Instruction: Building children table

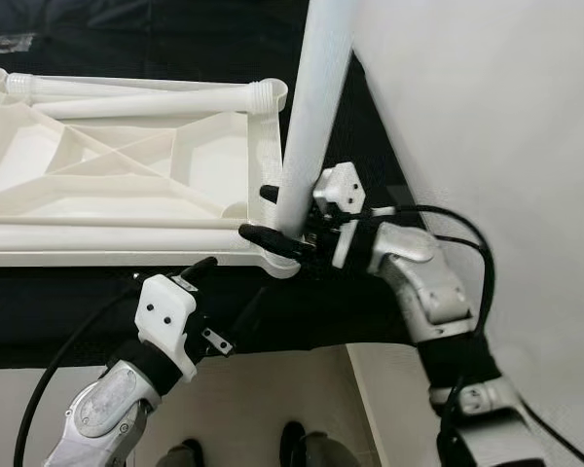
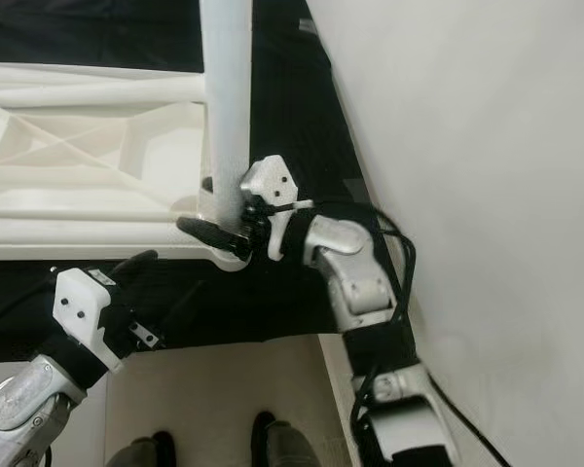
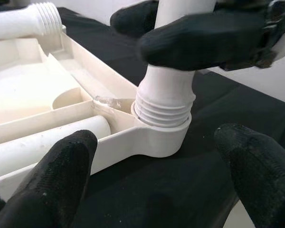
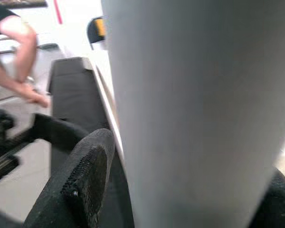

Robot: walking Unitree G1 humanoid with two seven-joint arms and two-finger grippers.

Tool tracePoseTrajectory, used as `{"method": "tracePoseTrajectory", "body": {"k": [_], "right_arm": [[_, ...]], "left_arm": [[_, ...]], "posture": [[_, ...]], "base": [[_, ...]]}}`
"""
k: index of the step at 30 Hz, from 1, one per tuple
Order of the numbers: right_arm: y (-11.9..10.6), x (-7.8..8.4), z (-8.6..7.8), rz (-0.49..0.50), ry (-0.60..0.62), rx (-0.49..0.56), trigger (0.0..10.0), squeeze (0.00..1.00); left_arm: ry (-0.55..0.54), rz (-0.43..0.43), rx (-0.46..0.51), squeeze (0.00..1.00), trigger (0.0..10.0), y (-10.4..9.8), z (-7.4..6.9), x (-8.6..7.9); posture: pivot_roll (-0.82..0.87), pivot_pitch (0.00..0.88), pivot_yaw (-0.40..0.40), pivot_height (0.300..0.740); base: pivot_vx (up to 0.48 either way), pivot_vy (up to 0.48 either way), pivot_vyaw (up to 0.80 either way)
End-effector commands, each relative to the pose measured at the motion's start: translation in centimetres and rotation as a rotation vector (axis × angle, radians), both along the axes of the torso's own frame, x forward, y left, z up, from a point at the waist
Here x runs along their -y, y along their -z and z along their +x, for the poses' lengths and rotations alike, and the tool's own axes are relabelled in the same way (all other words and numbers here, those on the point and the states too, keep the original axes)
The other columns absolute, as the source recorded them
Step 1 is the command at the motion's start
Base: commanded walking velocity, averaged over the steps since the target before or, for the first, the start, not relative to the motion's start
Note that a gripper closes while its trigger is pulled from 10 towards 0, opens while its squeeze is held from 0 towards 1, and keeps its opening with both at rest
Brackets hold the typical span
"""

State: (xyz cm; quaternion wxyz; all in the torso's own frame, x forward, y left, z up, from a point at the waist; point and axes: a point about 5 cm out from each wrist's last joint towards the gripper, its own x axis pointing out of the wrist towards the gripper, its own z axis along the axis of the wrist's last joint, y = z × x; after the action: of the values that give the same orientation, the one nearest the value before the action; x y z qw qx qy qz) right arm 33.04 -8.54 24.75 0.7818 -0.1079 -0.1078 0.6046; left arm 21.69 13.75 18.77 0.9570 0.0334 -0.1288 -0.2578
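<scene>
At the near right corner of the upside-down white table top [image 1: 127, 165], the right gripper [image 1: 277, 216] is clamped around a white table leg [image 1: 316, 107]. One black finger [image 1: 273, 239] lies across the front of the leg and the other sits behind it, so the leg is squeezed between them. The leg stands almost straight up, leaning a little toward the robot's right. Its bottom end has screw ridges [image 3: 162, 111], and these sit in the round corner socket [image 3: 164, 137] of the table top. A few ridges show above the socket's rim.

The left gripper [image 3: 164, 156] is open and holds nothing. It hangs just in front of the same corner, a bit lower, with its two fingers [image 3: 57, 175] spread wide apart and pointing at the socket. It touches neither the leg nor the table top.

The table top lies with its ribbed underside facing up on a black cloth [image 1: 39, 311] over a flat surface. Another white leg [image 1: 146, 102] lies flat inside the table top along its far edge, with its screw end near the far right corner. One more long white leg [image 3: 38, 145] lies inside along the near edge.

A white wall [image 1: 496, 117] stands close on the right. A person's feet [image 1: 297, 449] show on the pale floor [image 1: 263, 399] below. In the right wrist view, a person's bare legs [image 4: 19, 42] can be seen far back.
</scene>
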Motion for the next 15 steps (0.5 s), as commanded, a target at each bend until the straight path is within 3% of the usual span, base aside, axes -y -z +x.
{"method": "tracePoseTrajectory", "body": {"k": [1, 4, 5, 6, 7, 8, 15], "right_arm": [[0.4, -0.5, 0.0, -0.022, -0.094, -0.021, 10.0, 0.00], [-0.2, -0.7, 0.7, -0.019, -0.129, -0.038, 10.0, 0.00], [-0.4, -0.7, 0.9, -0.018, -0.151, -0.049, 7.7, 0.00], [-0.4, -0.8, 0.9, -0.025, -0.194, -0.064, 3.6, 0.00], [-0.4, -0.8, 0.9, -0.025, -0.194, -0.064, 3.6, 0.00], [-0.4, -0.8, 1.0, -0.033, -0.223, -0.074, 0.0, 0.00], [-0.3, -0.1, 1.7, -0.058, -0.264, -0.086, 0.0, 0.00]], "left_arm": [[-0.008, 0.016, -0.013, 0.00, 10.0, 0.4, -0.3, -0.1], [-0.010, 0.018, -0.013, 0.00, 10.0, 0.4, -0.3, -0.2], [-0.010, 0.020, -0.014, 0.00, 10.0, 0.4, -0.4, -0.2], [-0.010, 0.021, -0.015, 0.00, 10.0, 0.4, -0.4, -0.2], [-0.010, 0.021, -0.015, 0.00, 10.0, 0.4, -0.4, -0.2], [-0.010, 0.022, -0.016, 0.00, 10.0, 0.4, -0.4, -0.2], [-0.010, 0.022, -0.022, 0.00, 10.0, 0.5, -0.5, -0.2]], "posture": [[0.09, 0.286, -0.128, 0.740], [0.10, 0.287, -0.126, 0.740], [0.10, 0.288, -0.126, 0.740], [0.10, 0.289, -0.124, 0.740], [0.10, 0.289, -0.124, 0.740], [0.10, 0.291, -0.124, 0.740], [0.10, 0.296, -0.127, 0.740]], "base": [[0.000, 0.000, 0.00], [0.000, 0.000, 0.00], [0.000, 0.000, 0.00], [0.000, 0.000, 0.00], [0.000, 0.000, 0.00], [0.000, 0.000, 0.00], [0.000, 0.000, 0.00]]}}
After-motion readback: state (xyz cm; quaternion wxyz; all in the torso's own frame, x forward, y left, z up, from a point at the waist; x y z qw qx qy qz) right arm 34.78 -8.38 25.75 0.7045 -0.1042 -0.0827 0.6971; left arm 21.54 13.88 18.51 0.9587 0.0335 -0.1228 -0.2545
